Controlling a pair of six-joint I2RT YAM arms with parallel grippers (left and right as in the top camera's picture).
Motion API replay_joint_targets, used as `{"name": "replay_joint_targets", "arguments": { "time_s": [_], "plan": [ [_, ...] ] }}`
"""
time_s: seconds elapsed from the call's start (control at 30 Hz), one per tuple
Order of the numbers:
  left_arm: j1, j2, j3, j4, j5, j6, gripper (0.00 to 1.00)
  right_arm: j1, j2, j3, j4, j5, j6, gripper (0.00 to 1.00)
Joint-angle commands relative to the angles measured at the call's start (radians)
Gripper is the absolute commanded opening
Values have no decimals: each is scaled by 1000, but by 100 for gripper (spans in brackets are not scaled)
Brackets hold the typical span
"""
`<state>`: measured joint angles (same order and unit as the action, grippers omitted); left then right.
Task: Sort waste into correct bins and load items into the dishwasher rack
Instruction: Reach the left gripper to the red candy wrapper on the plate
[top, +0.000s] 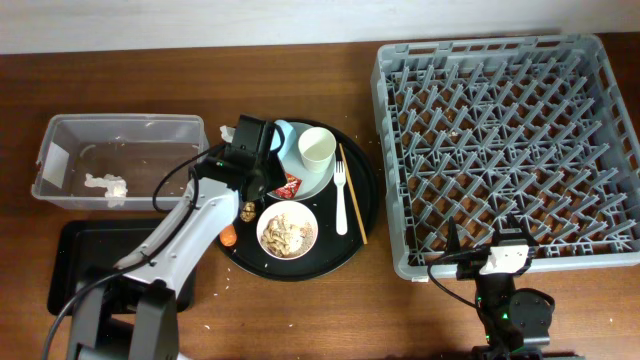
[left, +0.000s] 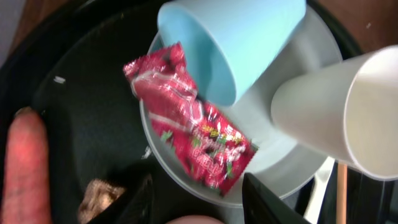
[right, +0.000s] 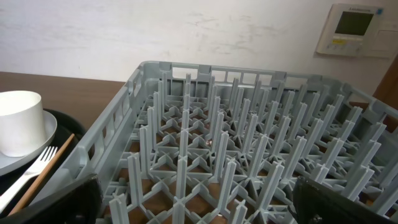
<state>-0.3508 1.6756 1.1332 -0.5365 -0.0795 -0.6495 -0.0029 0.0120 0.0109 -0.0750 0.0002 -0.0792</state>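
Far left: clear tub (top: 120, 122) with the crumpled white tissue (top: 108, 186) in it, the one piece of sorting that looks done. Below it: shallow black tray (top: 75, 262), nothing seen in it, partly hidden by the left arm. Centre: round black tray (top: 368, 205), where all the rest lies. The orange carrot (top: 228, 236) and small brown lump (top: 247, 211) sit at its left edge. The white bowl (top: 262, 225) holds rice-like scraps (top: 288, 232). The grey-green plate (top: 325, 180) carries the red wrapper (left: 193, 134), the tipped light blue cup (left: 242, 37) and the cream cup (top: 317, 148). The white fork (top: 341, 195) and wooden stick (top: 352, 195) lie side by side. The left gripper (left: 198, 208) hangs over the plate, jaws half spread to either side of the wrapper's lower end, no pinch visible; the wrapper is, I judge, the step in hand. Right: dishwasher rack (top: 383, 160), no dish in it, loading not begun. The right gripper (right: 199, 210) is at its near edge, jaws at full spread, empty. Surface: brown wooden table (top: 150, 70). Room: plain white wall (right: 124, 31) with a small control panel (right: 352, 26).
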Motion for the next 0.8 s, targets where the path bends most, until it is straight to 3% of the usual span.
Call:
{"name": "replay_joint_targets", "arguments": {
  "time_s": [0.0, 0.47, 0.53, 0.6, 0.63, 0.7, 0.77],
  "plan": [
    [0, -1, -58, 55, -16, -11, 45, 3, -6, -5, -5, 9, 8, 98],
    [0, 180, -101, 245, -15, -17, 45, 3, -6, -5, -5, 9, 8, 99],
    [0, 180, -101, 249, -15, -17, 35, 3, -6, -5, -5, 9, 8, 99],
    [0, 180, -101, 248, -15, -17, 17, 3, -6, -5, -5, 9, 8, 99],
    [0, 180, -101, 248, -15, -17, 15, 3, -6, -5, -5, 9, 8, 99],
    [0, 179, -101, 248, -15, -17, 2, 3, -6, -5, -5, 9, 8, 99],
    [0, 174, -94, 248, -15, -16, 1, 3, -6, -5, -5, 9, 8, 99]
  ]
}}
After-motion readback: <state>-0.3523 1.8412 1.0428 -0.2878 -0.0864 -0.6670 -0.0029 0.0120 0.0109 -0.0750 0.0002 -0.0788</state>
